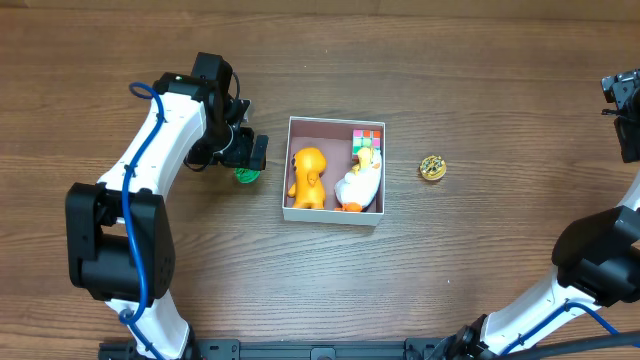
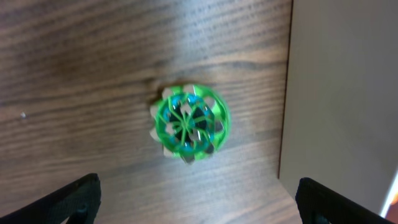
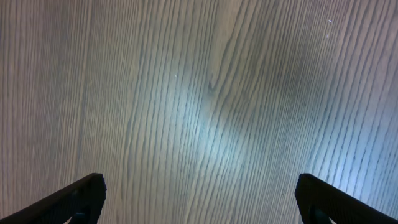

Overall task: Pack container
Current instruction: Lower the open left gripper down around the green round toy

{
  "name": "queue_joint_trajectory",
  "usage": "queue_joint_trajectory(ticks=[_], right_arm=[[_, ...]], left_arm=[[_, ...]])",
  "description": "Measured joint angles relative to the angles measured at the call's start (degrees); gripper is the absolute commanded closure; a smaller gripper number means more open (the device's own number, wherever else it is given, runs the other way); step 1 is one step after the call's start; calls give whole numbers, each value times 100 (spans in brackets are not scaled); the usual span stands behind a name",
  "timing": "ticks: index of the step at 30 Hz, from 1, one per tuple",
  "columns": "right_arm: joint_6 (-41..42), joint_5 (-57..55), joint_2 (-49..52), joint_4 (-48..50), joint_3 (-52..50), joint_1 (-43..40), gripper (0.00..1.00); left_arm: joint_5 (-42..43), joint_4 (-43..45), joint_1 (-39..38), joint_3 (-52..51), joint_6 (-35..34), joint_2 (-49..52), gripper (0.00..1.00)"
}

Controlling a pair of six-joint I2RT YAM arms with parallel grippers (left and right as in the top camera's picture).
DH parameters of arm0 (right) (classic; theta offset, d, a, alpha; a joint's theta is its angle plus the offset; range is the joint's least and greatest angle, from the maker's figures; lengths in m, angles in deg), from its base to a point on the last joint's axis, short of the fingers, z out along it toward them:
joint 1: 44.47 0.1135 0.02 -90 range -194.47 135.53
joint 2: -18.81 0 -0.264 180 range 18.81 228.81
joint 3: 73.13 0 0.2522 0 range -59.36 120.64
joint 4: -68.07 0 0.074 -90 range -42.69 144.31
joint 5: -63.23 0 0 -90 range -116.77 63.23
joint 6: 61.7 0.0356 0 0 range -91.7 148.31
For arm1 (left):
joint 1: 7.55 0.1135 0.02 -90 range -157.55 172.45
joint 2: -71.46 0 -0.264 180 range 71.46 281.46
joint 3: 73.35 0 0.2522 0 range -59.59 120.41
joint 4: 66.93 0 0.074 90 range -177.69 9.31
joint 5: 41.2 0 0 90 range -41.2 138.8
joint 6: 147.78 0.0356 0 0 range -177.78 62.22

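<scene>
The container (image 1: 335, 214), a shallow square box with white walls and a dull pink inside, sits mid-table. It holds an orange toy animal (image 1: 308, 177), a white and yellow duck toy (image 1: 359, 182) and a multicoloured cube (image 1: 367, 136). A green round toy (image 1: 246, 176) lies on the table just left of the box; it shows in the left wrist view (image 2: 191, 122) beside the box's white wall (image 2: 342, 93). My left gripper (image 1: 240, 152) is open and empty right above it. A small gold round toy (image 1: 432, 167) lies right of the box. My right gripper (image 3: 199, 196) is open and empty over bare wood at the far right.
The wooden table (image 1: 450, 60) stretches around the box. The left arm (image 1: 150, 150) reaches in from the lower left. The right arm (image 1: 600, 250) stands along the right edge.
</scene>
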Motion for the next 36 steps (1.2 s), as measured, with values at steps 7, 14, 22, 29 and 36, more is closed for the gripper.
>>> queue_joint_trajectory(ticks=[7, 14, 22, 29, 36], right_arm=[[0, 0, 0, 0, 0, 0, 0], [2, 0, 0, 2, 0, 0, 0], [-2, 0, 0, 0, 0, 0, 0], [-2, 0, 0, 0, 0, 0, 0], [0, 0, 0, 0, 0, 0, 0]], left_arm=[[-37, 105, 0, 0, -2, 435, 0], [-37, 238, 0, -7, -2, 776, 0], [-39, 479, 0, -7, 2, 776, 0], [-356, 474, -90, -7, -24, 776, 0], [-761, 476, -479, -7, -197, 776, 0]])
